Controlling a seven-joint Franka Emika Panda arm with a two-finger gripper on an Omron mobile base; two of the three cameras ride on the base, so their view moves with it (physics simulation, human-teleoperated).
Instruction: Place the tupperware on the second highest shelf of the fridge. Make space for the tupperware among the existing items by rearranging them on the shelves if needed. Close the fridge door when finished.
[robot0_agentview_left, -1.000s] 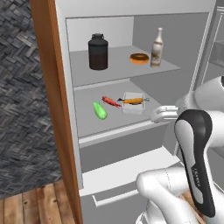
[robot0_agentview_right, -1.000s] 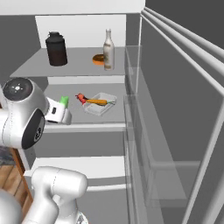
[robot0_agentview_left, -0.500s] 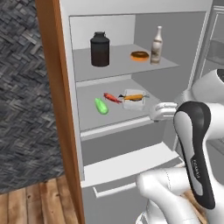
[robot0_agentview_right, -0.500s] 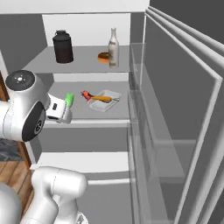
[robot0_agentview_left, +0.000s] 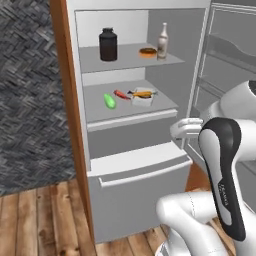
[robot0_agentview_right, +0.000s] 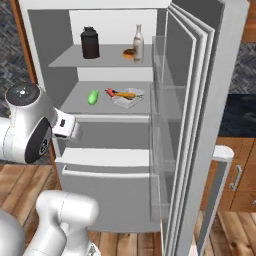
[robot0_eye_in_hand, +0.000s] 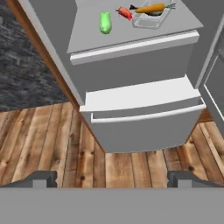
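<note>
A white robot arm stands before the fridge, whose fridge door is swung wide on the right, with the tupperware already resting on the second highest shelf, at the right of the board and close to the lip. The clear tub holds an orange carrot-like piece; just left of it lie a small red item and, further left, a green vegetable. The gripper is empty, its fingertips set wide apart at the bottom of the hand view, hanging in front of the fridge below that shelf and looking down on the drawer front and the wooden floor. Judged from this, the placing is done and the closing is what remains: the arm should get clear of the opening, reach the far, outer face of the open panel and push on it near its free edge, sweeping steadily so that the clear rack bins do not catch the shelf lip or the robot's own elbow. Counted: two shelves; on the upper shelf one black jar, one brown doughnut and one white bottle; on the lower, one tub, one red item, one green vegetable. No silver can is to be made out.
</note>
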